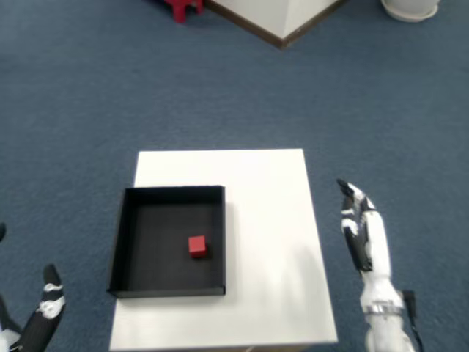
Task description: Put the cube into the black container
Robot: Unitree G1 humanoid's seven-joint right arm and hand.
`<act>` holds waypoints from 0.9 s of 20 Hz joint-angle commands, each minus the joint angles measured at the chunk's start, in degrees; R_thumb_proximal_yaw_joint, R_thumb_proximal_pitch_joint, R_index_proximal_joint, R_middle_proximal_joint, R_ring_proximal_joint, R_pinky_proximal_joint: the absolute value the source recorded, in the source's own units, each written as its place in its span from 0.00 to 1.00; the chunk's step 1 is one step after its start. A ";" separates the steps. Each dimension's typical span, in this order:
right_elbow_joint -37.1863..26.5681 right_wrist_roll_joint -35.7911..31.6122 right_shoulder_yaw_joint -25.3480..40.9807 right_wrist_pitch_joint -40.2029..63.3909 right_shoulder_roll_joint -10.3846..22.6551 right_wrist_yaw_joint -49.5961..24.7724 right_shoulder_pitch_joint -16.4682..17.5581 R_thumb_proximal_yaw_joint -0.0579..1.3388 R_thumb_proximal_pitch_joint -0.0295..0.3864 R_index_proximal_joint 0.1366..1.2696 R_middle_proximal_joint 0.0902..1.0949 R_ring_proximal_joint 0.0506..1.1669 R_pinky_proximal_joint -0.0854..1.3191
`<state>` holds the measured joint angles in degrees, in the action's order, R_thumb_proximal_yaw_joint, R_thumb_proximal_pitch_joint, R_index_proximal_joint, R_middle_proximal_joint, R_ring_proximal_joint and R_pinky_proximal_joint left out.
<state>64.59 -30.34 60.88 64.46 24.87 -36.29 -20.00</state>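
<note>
A small red cube (197, 246) lies on the floor of the black container (125, 242), a little right of its middle. The container sits on the left half of a white table (271, 220). My right hand (361, 227) hovers beyond the table's right edge, over the blue carpet, with its fingers stretched out and nothing in them. It is well clear of the container and the cube. The left hand (44, 319) shows at the bottom left corner, off the table.
Blue carpet (110, 95) surrounds the table. A white wall corner (282, 18) with a brown base stands at the top. Red furniture legs (179, 9) stand at the top left and a white round object (410, 11) at the top right.
</note>
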 commanded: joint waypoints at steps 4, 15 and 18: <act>2.70 -4.81 -2.62 9.18 -0.36 5.08 0.89 0.04 0.80 0.16 0.17 0.19 0.10; 9.16 -9.92 -4.98 12.88 -4.35 11.44 4.74 0.04 0.84 0.15 0.19 0.21 0.10; 9.74 -11.03 -5.67 13.73 -5.37 12.89 5.12 0.04 0.84 0.16 0.19 0.21 0.10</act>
<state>74.40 -39.56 56.32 72.81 18.35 -23.64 -13.65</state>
